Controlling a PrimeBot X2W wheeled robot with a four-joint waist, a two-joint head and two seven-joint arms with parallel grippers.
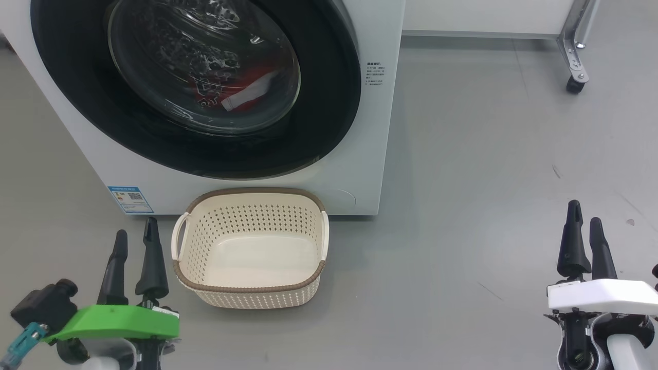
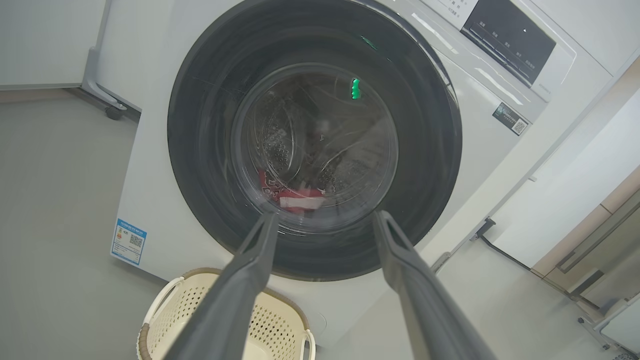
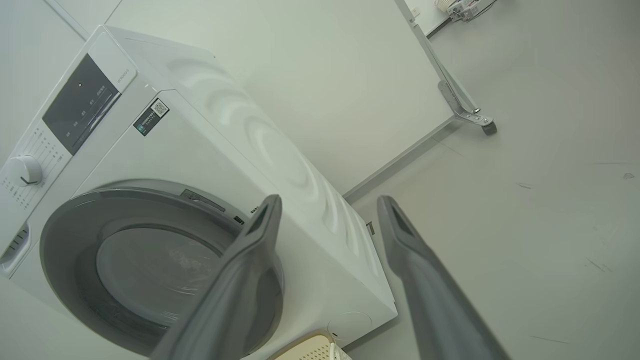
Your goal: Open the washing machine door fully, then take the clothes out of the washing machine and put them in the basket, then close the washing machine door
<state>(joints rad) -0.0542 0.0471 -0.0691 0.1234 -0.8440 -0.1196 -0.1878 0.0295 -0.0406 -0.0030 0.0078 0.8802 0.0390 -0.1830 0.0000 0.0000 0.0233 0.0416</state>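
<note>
- The washing machine (image 1: pixel 378 154) stands on the grey floor (image 1: pixel 488 180), ahead of the robot and toward its left.
- The door (image 1: pixel 329 103) is shut flat against the front of the machine.
- The clothes (image 1: pixel 241 95) lie inside the drum behind the door glass. They show as a red and white bundle low in the window.
- The basket (image 1: pixel 252 295) sits upright on the floor right at the foot of the machine, below the door. Its back rim is close against the white front panel.
- The left gripper (image 1: pixel 135 227) is held level in the air, well above the basket and not touching it. Its two fingers are spread wide and hold nothing.
- In the left wrist view those fingers point up at the lower part of the door, with the clothes showing between their tips. The door is still some way off.
- The right gripper (image 1: pixel 585 212) is well apart from the basket and the machine, out over bare floor on the robot's right. Its fingers are also wide apart and empty.
- In the right wrist view the machine's right front corner lies between the spread fingers, with the door off to the left.
- A blue label (image 1: pixel 131 199) is stuck on the machine's lower front, just above the left gripper's fingertips in the head view.
</note>
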